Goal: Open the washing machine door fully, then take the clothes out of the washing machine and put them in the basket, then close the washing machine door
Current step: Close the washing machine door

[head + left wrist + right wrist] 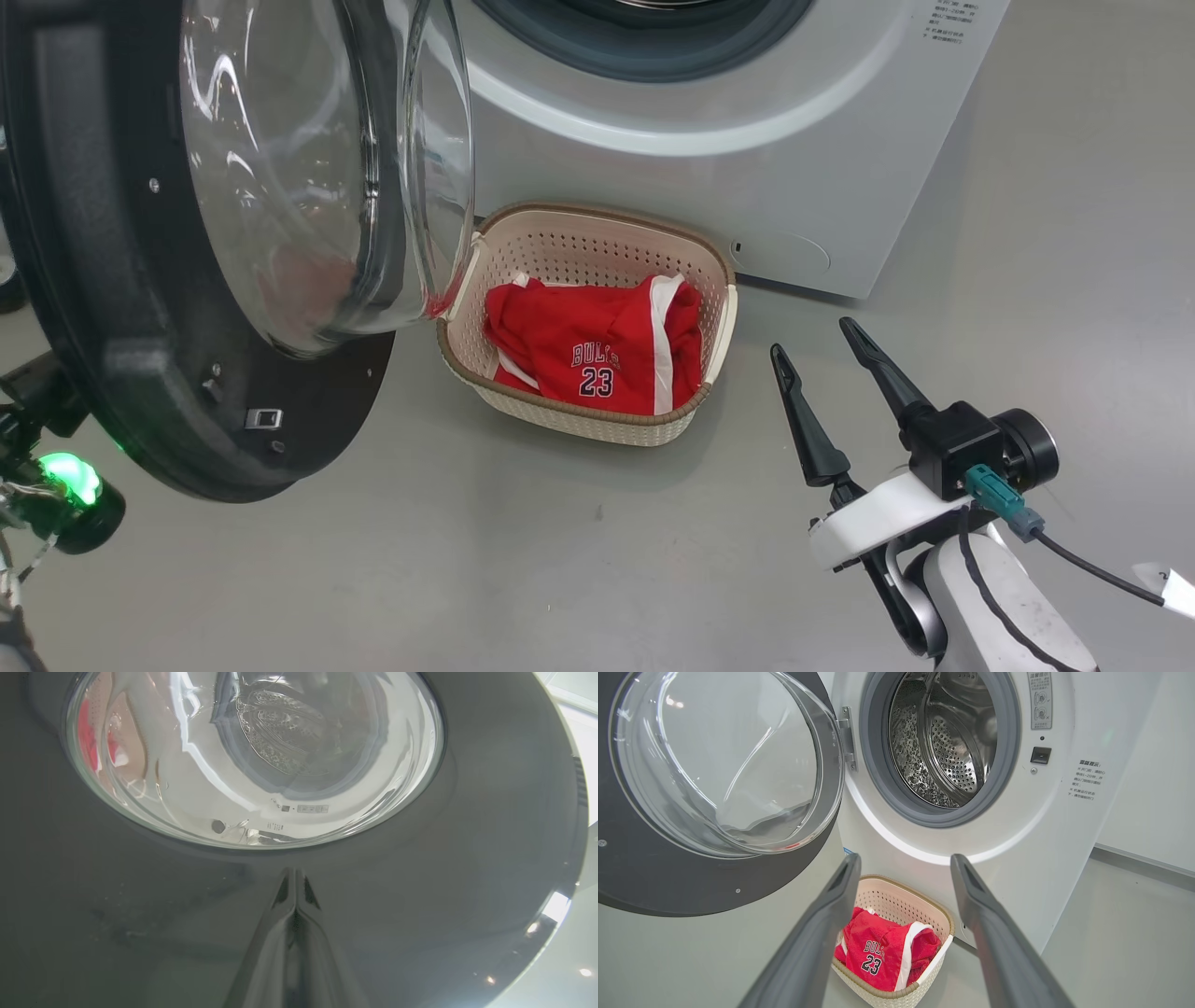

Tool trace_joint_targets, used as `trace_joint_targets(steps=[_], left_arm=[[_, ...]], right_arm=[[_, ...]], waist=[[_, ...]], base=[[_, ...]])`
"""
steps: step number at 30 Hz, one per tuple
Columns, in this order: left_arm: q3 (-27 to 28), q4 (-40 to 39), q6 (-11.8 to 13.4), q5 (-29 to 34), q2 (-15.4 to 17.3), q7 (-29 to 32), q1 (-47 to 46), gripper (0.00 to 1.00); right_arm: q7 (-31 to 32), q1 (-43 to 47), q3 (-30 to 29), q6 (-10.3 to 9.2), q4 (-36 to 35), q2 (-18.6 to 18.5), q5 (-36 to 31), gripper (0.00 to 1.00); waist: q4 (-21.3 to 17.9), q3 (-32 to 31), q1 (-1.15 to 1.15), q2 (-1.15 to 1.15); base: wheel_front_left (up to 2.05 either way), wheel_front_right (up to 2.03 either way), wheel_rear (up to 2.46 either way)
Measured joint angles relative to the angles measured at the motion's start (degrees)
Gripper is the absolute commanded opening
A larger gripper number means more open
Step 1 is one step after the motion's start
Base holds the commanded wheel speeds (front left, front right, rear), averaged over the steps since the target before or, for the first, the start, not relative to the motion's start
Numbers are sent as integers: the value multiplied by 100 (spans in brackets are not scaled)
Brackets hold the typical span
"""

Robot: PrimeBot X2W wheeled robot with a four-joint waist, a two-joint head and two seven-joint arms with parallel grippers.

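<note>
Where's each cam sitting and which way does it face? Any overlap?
Head: on the head, facing forward and down at basket, clothes, open door; open right pincer lower right.
Left wrist: on the left wrist, facing along the shut left pincer at the door's outer face.
Right wrist: on the right wrist, facing along the open right pincer at washer, drum, basket.
Shared: head and right wrist show basket, clothes, door.

1. floor (523,579): plain pale grey, smooth, slight sheen, soft shadows under whatever stands on it.
2. washing machine (794,168) stands directly on it, white front panel running down to floor level.
3. basket (569,422) sits upright on the floor, just in front of the washer's lower panel. Can't tell if they touch.
4. right side: floor ends at a white wall (1157,788) with a grey skirting strip (1143,868).
</note>
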Motion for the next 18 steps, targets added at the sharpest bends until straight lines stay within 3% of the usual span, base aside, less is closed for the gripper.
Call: trace_joint_targets(steps=[18], left_arm=[[-69,-804,-2,-136,-832,134,461,0]], right_arm=[[-40,37,0,-1,23,41,99,100]], waist=[[-65,-137,0,0]], base=[[0,0,0]])
